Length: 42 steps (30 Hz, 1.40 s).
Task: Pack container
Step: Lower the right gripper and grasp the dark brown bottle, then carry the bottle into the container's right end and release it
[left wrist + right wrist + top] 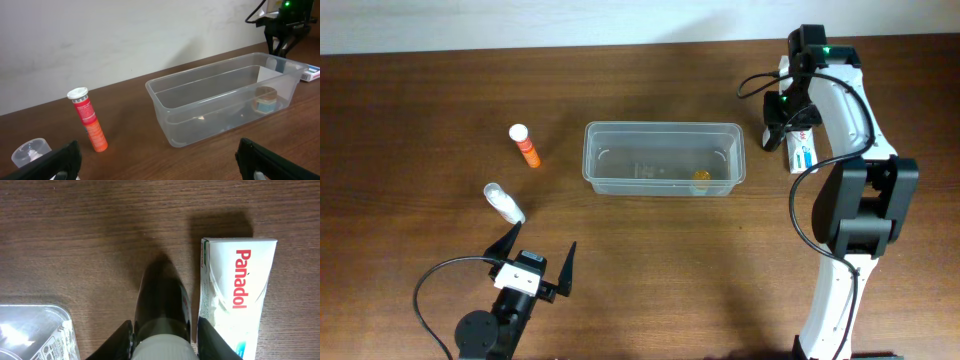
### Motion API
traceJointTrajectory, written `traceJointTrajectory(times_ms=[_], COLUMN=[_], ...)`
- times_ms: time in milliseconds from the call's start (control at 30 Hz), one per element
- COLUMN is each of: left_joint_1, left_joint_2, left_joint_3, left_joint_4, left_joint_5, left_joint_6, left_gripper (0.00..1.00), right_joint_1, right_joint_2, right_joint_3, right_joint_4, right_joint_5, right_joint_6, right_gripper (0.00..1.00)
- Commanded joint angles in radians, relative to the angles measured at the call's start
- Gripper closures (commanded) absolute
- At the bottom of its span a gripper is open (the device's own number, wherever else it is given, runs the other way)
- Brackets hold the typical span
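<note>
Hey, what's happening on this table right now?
Two robot arms are packing a clear container, which holds one small jar so far. The right gripper straddles a dark bottle beside a Panadol box, grip unclear. The left gripper hangs open near an orange tube and a clear bottle.

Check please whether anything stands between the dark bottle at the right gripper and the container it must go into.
Nothing visible does. The dark bottle lies between the right gripper's fingers, and only bare table separates it from the container's near corner. The Panadol box lies on the bottle's far side, away from the container.
</note>
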Motion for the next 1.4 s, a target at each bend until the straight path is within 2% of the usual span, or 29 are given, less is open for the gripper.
traceJointTrajectory(times_ms=[0, 367, 567, 800, 1000, 1233, 1367], left_joint_1=[-0.005, -0.005, -0.005, -0.005, -0.005, -0.005, -0.005], left_joint_2=[-0.008, -0.008, -0.008, -0.008, -0.008, -0.008, -0.008], left_joint_3=[-0.002, -0.002, -0.002, -0.002, -0.002, -0.002, -0.002], left_joint_4=[-0.007, -0.007, -0.007, -0.007, -0.007, -0.007, -0.007], left_joint_5=[-0.007, -0.007, -0.007, -0.006, -0.007, -0.007, -0.007], left_joint_6=[0.013, 0.013, 0.013, 0.013, 0.013, 0.013, 0.013], left_gripper=[0.00, 0.01, 0.01, 0.00, 0.01, 0.01, 0.00], right_joint_1=[-0.002, -0.002, -0.002, -0.001, 0.000, 0.026, 0.099], right_joint_2=[0.017, 0.016, 0.013, 0.003, 0.003, -0.101, -0.183], right_joint_3=[-0.006, 0.001, 0.077, 0.365, 0.592, 0.594, 0.549], right_joint_4=[0.002, -0.016, -0.090, -0.355, -0.527, -0.527, -0.527], right_joint_5=[0.008, 0.009, 0.009, -0.071, -0.160, -0.261, -0.258], right_joint_6=[0.013, 0.012, 0.012, 0.012, 0.013, 0.045, 0.057], right_gripper=[0.72, 0.78, 0.78, 0.78, 0.83, 0.82, 0.82])
